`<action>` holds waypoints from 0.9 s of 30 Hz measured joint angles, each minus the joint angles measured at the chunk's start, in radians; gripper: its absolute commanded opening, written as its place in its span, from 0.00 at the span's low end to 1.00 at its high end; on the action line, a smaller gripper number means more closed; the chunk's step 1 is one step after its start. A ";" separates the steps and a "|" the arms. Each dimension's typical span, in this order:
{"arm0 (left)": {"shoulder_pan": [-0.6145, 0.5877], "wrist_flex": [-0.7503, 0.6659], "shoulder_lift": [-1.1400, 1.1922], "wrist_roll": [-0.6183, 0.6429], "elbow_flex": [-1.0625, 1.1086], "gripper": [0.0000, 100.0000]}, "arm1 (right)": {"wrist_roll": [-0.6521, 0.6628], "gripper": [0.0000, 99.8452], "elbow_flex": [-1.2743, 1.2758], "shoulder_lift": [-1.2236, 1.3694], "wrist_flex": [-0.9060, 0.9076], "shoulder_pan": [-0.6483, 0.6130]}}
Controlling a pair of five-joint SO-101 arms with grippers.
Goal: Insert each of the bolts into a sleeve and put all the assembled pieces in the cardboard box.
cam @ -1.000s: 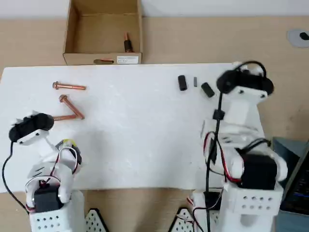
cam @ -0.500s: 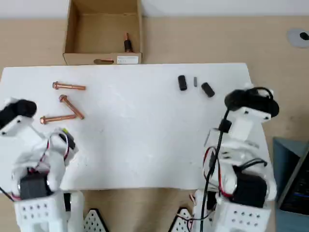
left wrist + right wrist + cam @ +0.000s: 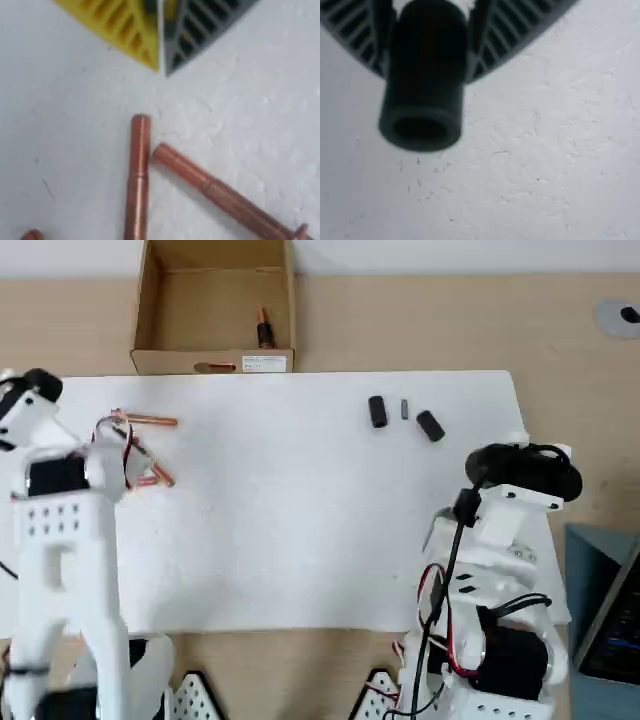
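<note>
at the left edge of the white mat the left arm is raised over the bolts. in its wrist view the left gripper is seen with its yellow finger and grey finger pressed together at the tips, nothing held between them, poised over the mat near the plain ends of two bolts. one bolt and a second are laid in a v, their plain ends close to touching; the plain end of a third is cut by the frame edge. behind the mat the box is set open, and one assembled piece is seen inside by its front wall. further right, near the mat's far edge, one loose sleeve and another are laid well apart from the bolts, a small dark piece between them. at the right the right arm is placed over the mat's right edge. the right gripper is closed on a black sleeve, which is clamped between the two fingers above the mat, its open end turned outward.
</note>
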 measured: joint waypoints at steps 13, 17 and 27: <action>-0.052 -0.002 0.473 0.041 -0.324 0.01 | 0.000 0.01 0.000 -0.003 0.000 0.000; -0.052 -0.002 0.554 0.040 -0.399 0.01 | 0.000 0.01 0.000 -0.003 0.000 0.000; -0.026 -0.002 0.712 0.040 -0.494 0.01 | 0.000 0.01 0.000 -0.003 0.000 0.000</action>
